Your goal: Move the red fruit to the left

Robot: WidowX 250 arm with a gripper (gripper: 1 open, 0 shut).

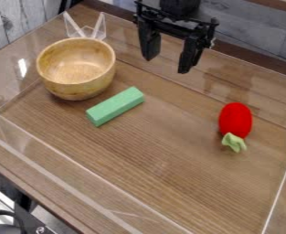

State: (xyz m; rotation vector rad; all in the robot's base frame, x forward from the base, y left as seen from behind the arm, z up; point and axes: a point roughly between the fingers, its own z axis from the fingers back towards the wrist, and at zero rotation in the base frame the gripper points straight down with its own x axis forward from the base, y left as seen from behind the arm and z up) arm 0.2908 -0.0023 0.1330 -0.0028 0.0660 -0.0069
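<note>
The red fruit (236, 122), a small bright red toy strawberry with a light green cap pointing toward the front, lies on the wooden table at the right. My gripper (168, 57) hangs at the back centre, well up and to the left of the fruit. Its black fingers (146, 44) are spread apart with nothing between them. It touches nothing.
A wooden bowl (74, 69) stands at the back left. A flat green block (116, 106) lies just to its right, between bowl and fruit. Clear plastic walls (280, 187) fence the tabletop on all sides.
</note>
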